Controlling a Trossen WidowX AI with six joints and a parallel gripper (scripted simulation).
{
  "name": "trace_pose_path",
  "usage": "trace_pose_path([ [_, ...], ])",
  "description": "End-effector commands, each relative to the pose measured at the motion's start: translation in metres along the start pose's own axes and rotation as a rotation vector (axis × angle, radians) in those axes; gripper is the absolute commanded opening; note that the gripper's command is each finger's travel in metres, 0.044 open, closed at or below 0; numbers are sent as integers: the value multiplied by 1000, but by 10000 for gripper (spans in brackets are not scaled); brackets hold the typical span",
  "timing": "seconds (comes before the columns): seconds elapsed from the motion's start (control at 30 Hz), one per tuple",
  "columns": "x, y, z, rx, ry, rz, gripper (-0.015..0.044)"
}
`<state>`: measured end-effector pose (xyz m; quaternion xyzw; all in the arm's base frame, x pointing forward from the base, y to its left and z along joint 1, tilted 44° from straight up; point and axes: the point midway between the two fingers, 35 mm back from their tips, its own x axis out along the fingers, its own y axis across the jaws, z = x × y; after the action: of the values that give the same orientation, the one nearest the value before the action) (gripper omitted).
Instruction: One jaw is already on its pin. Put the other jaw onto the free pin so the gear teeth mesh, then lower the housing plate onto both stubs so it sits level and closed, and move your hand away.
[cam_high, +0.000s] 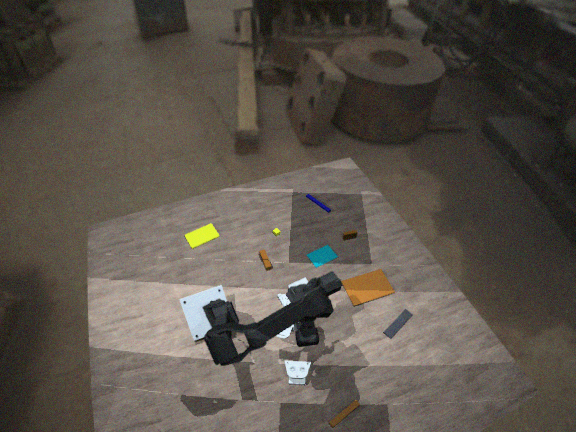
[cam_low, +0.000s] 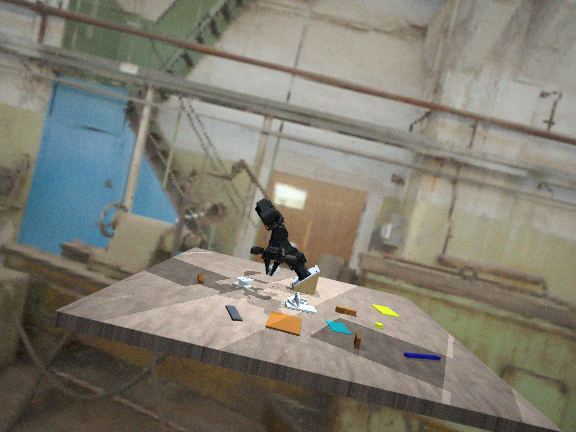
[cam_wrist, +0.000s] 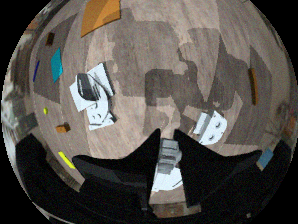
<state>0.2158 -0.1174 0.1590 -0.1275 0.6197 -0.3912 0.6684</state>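
Observation:
My gripper (cam_low: 270, 271) (cam_wrist: 166, 132) is shut on the loose jaw (cam_high: 286, 332) (cam_wrist: 169, 151), a white piece with a grey ribbed grip. It holds it above the table, to one side of the base; the top view hides the fingertips behind the arm. The white base (cam_high: 299, 283) (cam_low: 309, 309) (cam_wrist: 102, 75) lies on the table with the other jaw (cam_low: 297, 300) (cam_wrist: 100, 113) on it, its dark grip standing up. The free pin is too small to make out. The white housing plate (cam_high: 298, 369) (cam_low: 244, 281) (cam_wrist: 217, 129) lies apart, on the gripper's other side.
An orange plate (cam_high: 370, 287) (cam_low: 283, 323) (cam_wrist: 102, 16), a dark grey bar (cam_high: 398, 323) (cam_low: 233, 312) and a teal plate (cam_high: 322, 255) (cam_low: 338, 327) lie around the base. An orange bar (cam_high: 344, 413) (cam_wrist: 254, 86) lies beyond the housing plate. Small blocks, a blue rod (cam_high: 318, 203) and a yellow plate (cam_high: 202, 235) lie farther off.

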Motion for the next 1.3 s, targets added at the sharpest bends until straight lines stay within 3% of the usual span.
trace_pose_path([
  [0.0,-1,-4,4,90,-5,-4,37],
  [1.27,-1,-20,27,720,-7,-2,37],
])
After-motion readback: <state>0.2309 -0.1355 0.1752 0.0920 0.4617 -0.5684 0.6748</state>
